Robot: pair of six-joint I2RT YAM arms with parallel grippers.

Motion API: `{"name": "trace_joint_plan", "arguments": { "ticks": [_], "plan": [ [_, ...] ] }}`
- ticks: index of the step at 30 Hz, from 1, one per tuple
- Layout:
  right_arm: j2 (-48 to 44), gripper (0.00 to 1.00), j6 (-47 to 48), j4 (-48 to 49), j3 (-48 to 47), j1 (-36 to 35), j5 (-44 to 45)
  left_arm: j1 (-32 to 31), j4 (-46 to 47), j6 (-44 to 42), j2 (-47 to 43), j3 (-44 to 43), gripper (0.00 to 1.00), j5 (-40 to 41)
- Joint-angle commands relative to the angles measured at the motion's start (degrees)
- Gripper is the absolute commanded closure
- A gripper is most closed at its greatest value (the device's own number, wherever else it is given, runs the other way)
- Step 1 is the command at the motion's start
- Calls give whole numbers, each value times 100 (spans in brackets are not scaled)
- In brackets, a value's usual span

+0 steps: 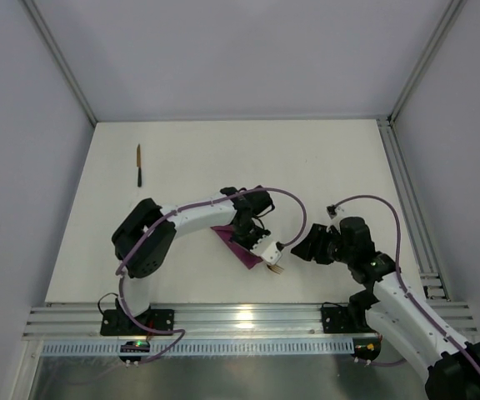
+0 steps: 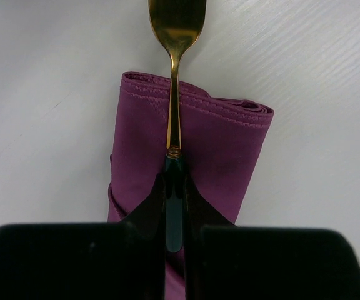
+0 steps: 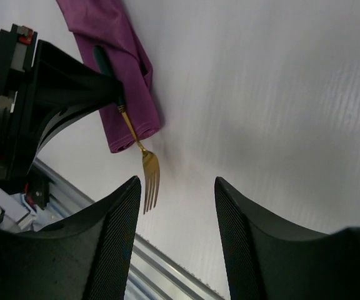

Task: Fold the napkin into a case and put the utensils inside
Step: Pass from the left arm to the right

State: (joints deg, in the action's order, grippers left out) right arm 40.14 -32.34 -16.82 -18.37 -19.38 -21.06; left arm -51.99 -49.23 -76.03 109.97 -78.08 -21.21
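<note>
We see the white table [image 1: 348,167] with the folded magenta napkin [image 2: 217,150] lying near its middle, toward the near edge. The left gripper [image 2: 175,187] hangs over the cloth, its fingers clamped on the dark handle of the gold fork [image 2: 175,94], whose tines reach past the napkin's rolled end. Just right of it, the right gripper [image 3: 177,184] has its fingers apart and holds nothing. The knife [image 1: 138,164] lies far left, well apart.
</note>
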Motion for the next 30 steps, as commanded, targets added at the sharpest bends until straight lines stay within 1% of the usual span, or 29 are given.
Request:
{"name": "trace_joint_plan", "arguments": {
  "ticks": [1, 3, 6, 11, 13, 16, 18, 21, 26, 29, 30],
  "plan": [
    [-480, 46, -791, 21, 246, 13, -706, -31, 282, -149, 103, -5, 100, 135],
    [-629, 46, -1177, 273, 491, 13, -943, -31, 344, -149, 112, 21, 100, 152],
    [-613, 47, -1616, 600, 835, -13, -1216, -31, 432, -114, 112, 30, 100, 222],
    [-393, 52, -1784, 688, 958, -285, -1067, -22, 529, -114, 112, 100, 100, 267],
    [-227, 54, -1969, 1039, 1011, -365, -1023, -22, 529, -114, 130, 109, 100, 284],
    [28, 56, -2171, 1540, 1090, -540, -944, -22, 573, -114, 138, 162, 100, 302],
    [265, 59, -2198, 1646, 1090, -646, -830, -22, 581, -114, 130, 171, 100, 302],
    [626, 64, -2312, 2076, 1125, -760, -663, -22, 616, -79, 130, 179, 100, 293],
    [1101, 69, -2294, 2226, 994, -892, -496, -22, 643, -44, 138, 197, 100, 284],
    [1250, 75, -2399, 2341, 1019, -954, -426, -22, 678, -17, 138, 241, 100, 293],
    [1251, 79, -2452, 2411, 1046, -954, -356, -22, 687, -8, 138, 250, 100, 319]
  ]
}}
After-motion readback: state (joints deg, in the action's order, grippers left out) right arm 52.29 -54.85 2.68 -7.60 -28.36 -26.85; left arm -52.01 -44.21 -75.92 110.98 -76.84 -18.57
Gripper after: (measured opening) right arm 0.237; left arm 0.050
